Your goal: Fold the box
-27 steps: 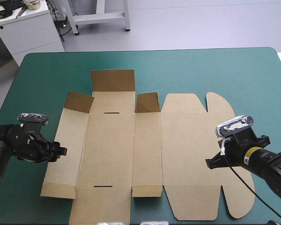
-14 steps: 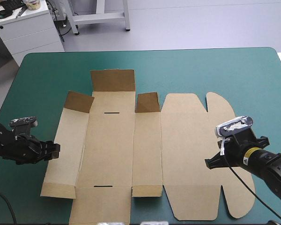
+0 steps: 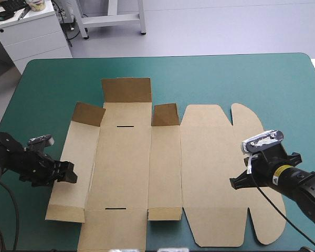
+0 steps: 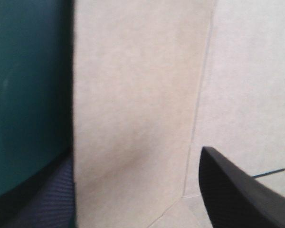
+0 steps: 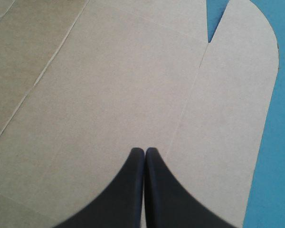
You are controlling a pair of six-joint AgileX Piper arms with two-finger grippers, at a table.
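Note:
The brown box (image 3: 147,168) lies as a cut sheet on the teal-green cover, with three short flaps (image 3: 127,90) raised at its far end. My left gripper (image 3: 69,177) is low at the sheet's left edge and open. In the left wrist view (image 4: 135,161) the left panel (image 4: 142,71) lies between its fingers, one finger (image 4: 52,190) outside the panel's edge, the other (image 4: 237,190) over the board. My right gripper (image 3: 237,184) is shut, its tip (image 5: 145,151) hanging well above the wide lid panel (image 5: 109,85) near the rounded tabs (image 5: 247,57).
Bare teal-green cover (image 3: 226,79) runs along the far side and both side edges of the table. A white drawer cabinet (image 3: 29,29) stands beyond the far left corner.
My left gripper drew back from the sheet's left edge, then came in again lower and nearer the front, with its wrist turned. The right arm and the box have not moved.

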